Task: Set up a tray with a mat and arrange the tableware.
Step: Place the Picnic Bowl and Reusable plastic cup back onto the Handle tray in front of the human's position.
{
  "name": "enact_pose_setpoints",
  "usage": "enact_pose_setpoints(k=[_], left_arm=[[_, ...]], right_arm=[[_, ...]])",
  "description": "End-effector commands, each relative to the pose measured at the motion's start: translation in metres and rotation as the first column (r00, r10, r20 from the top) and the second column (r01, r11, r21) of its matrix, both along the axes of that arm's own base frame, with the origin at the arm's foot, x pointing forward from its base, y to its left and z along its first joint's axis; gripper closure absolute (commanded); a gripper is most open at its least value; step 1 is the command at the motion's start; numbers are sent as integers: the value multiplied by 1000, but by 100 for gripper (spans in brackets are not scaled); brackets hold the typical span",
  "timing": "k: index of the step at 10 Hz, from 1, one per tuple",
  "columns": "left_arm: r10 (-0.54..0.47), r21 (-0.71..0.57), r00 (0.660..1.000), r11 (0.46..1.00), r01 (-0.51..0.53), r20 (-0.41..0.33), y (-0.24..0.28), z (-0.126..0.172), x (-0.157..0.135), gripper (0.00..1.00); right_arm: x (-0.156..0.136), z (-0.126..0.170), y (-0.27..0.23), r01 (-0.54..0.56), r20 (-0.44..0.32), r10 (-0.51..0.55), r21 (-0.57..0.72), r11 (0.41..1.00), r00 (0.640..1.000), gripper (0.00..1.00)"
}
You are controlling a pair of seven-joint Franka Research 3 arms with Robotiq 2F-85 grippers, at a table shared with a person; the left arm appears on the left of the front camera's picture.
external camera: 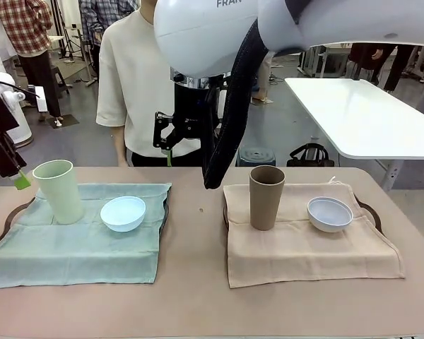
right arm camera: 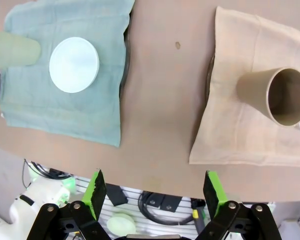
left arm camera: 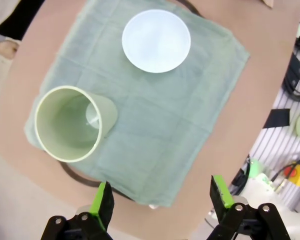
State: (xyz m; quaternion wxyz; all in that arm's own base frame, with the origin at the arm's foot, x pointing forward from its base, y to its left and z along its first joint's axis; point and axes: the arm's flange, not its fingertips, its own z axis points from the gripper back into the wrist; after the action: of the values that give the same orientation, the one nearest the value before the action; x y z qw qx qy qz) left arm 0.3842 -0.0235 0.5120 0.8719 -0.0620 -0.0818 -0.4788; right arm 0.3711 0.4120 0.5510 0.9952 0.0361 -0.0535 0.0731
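The left gripper (left arm camera: 157, 200) hung with its jaws spread wide and nothing between them, looking straight down from above the near edge of the green mat (left arm camera: 155, 130). In the front view the left gripper (external camera: 14, 176) sat high at the table's left edge, just beside the rim of the pale green tumbler (external camera: 59, 191) but not touching it. That tumbler (left arm camera: 72, 122) stood upright on the green mat, with the light blue bowl (left arm camera: 156, 40) near it on the same cloth. A dark tray (left arm camera: 85, 179) edge showed from under the mat.

The right gripper (right arm camera: 156, 192) was likewise wide open and empty, held above the table's near edge between the two settings. Its arm (external camera: 219, 35) arched across the top of the front view, the right gripper (external camera: 168, 141) pointing downward in front of the person (external camera: 138, 78) standing at the far side.

On the beige mat (external camera: 304, 244) the brown tumbler (external camera: 266, 198) stood upright, with the bluish-white bowl (external camera: 330, 213) just beside it.
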Motion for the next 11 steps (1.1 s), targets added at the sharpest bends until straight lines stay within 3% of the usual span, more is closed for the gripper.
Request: enact_pose_setpoints(k=[1, 9, 10, 11], left_arm=[[-21, 15, 1000, 1000, 21, 18, 2, -3, -1, 0], [-21, 15, 1000, 1000, 21, 18, 2, -3, -1, 0], [-5, -4, 1000, 1000, 5, -1, 0, -1, 0, 0], [123, 7, 992, 992, -123, 19, -14, -7, -7, 0]], right_arm=[[1, -1, 2, -1, 5, 1, -2, 1000, 1000, 0], [1, -1, 2, -1, 5, 1, -2, 1000, 1000, 0], [0, -1, 1, -1, -1, 1, -1, 1000, 1000, 0], [2, -2, -18, 24, -13, -24, 29, 999, 1000, 0]])
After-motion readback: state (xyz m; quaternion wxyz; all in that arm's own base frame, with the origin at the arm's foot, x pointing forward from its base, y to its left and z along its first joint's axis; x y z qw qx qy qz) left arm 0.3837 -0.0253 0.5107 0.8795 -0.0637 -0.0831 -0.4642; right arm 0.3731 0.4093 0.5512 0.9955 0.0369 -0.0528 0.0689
